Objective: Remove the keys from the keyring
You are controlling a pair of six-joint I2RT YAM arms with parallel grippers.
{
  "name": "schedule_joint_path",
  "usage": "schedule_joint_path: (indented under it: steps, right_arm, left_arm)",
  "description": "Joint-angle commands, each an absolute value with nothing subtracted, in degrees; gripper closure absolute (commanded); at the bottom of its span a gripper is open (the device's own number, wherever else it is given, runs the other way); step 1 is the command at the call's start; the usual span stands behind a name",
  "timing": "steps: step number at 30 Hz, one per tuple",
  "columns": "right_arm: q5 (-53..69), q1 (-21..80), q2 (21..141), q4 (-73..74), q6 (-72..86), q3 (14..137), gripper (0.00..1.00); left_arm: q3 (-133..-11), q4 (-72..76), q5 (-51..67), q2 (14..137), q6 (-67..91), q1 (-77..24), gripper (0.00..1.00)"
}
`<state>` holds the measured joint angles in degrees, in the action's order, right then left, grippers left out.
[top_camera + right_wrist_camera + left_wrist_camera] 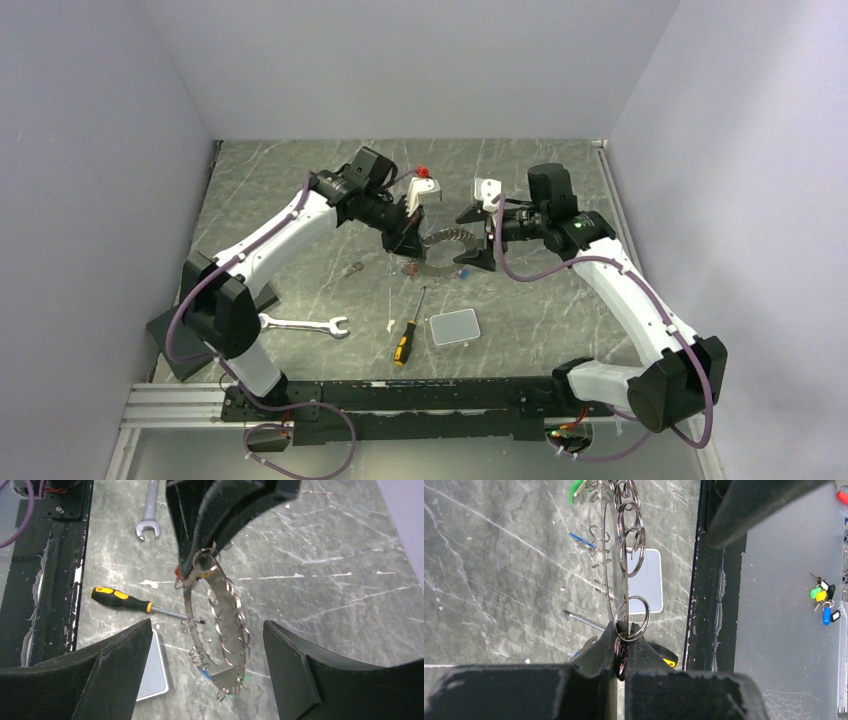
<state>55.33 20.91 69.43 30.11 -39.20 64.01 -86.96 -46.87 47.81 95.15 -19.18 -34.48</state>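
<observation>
The thin keyring point(226, 674), strung with small split rings, hung pinched in the left end effector point(620, 645); the right end effector point(206, 625) gaped wide.

Silver wrench point(303, 324), yellow-and-black screwdriver point(409, 327) and grey box point(455, 327) in a row near the marbled table's point(560, 190) front edge.

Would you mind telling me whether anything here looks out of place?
Yes: a small bunch of tagged keys lies beyond the black rail, off the marble tabletop, far from the keyring pinched in the left gripper.
</observation>
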Motion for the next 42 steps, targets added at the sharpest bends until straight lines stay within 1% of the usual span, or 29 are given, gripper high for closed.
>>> schedule_joint_path:
  steps: [1,6,9,10,12,14,17,20,23,24,25,27,28,30,31,34,35,36,40,42]
  right_arm:
    - [57.14,19.37,68.26,32.14,-41.40,63.54,0.15]
    - [64.54,18.11,68.36,24.00,-32.85,59.63,0.16]
    - [67.59,18.26,69.41,21.24,-28.97,58.96,0.24]
    - [67.99,18.28,69.79,20.91,-28.14,58.97,0.28]
    - [68.56,18.29,70.31,20.64,-26.58,58.83,0.41]
    - [68.87,18.37,70.51,19.19,-23.58,58.17,0.50]
    - [69.33,18.50,70.30,14.05,-16.51,55.98,0.74]
    - [67.49,18.72,70.22,7.02,-7.67,53.56,1.00]
    - [64.27,18.70,69.96,1.10,2.37,51.15,1.00]
    - [62.95,18.72,69.39,-2.24,5.81,49.76,1.00]
    - [60.71,18.70,68.63,-5.61,9.46,47.78,1.00]
    - [54.53,18.59,66.96,-10.31,15.17,45.67,1.00]
    - [51.49,18.28,66.81,-11.31,17.83,45.52,1.00]
    - [45.95,17.06,67.28,-11.64,22.73,46.18,1.00]
    - [42.16,16.32,67.41,-12.08,25.51,46.25,1.00]
    - [34.58,14.08,67.92,-13.74,34.55,46.63,1.00]
    - [31.86,13.87,68.06,-13.88,37.30,46.90,1.00]
    - [29.72,13.66,68.16,-14.70,39.98,47.08,1.00]
    - [25.16,12.33,69.96,-24.18,52.00,46.11,1.00]
    - [21.12,12.06,71.35,-26.08,57.50,46.76,1.00]
  left_arm:
    - [-84.69,-44.10,54.24,88.82,-22.27,-34.48,1.00]
    - [-86.76,-49.03,57.53,89.08,-26.70,-34.27,1.00]
    - [-88.59,-51.18,57.19,89.72,-28.32,-34.27,1.00]
    - [-89.25,-52.22,57.07,90.04,-29.15,-34.28,1.00]
    - [-90.65,-54.47,57.23,90.75,-31.07,-34.22,1.00]
    - [-92.57,-56.87,56.95,91.68,-32.74,-34.19,1.00]
    - [-95.70,-60.31,56.16,93.41,-35.03,-34.15,1.00]
    - [-98.09,-62.50,55.92,95.55,-36.17,-33.37,1.00]
    - [-101.23,-62.21,54.31,97.63,-35.02,-32.01,1.00]
    - [-102.19,-60.57,53.29,98.24,-33.05,-31.35,0.93]
    - [-102.77,-57.93,51.95,98.64,-30.37,-30.38,0.82]
    - [-102.98,-51.97,49.26,98.96,-23.30,-28.09,0.48]
    - [-102.63,-48.88,47.00,98.78,-20.46,-27.21,0.36]
    - [-101.25,-42.65,43.50,97.89,-15.67,-25.56,0.20]
    - [-100.12,-40.00,42.03,97.38,-13.73,-24.72,0.17]
    - [-98.09,-35.25,38.42,95.87,-10.97,-23.40,0.12]
    - [-97.64,-34.73,38.07,95.43,-10.71,-23.38,0.04]
    - [-97.03,-34.20,38.41,95.11,-10.35,-23.38,0.01]
    - [-93.97,-30.73,43.55,93.82,-7.20,-23.40,0.01]
    - [-91.30,-27.66,45.98,92.77,-5.50,-23.54,0.01]
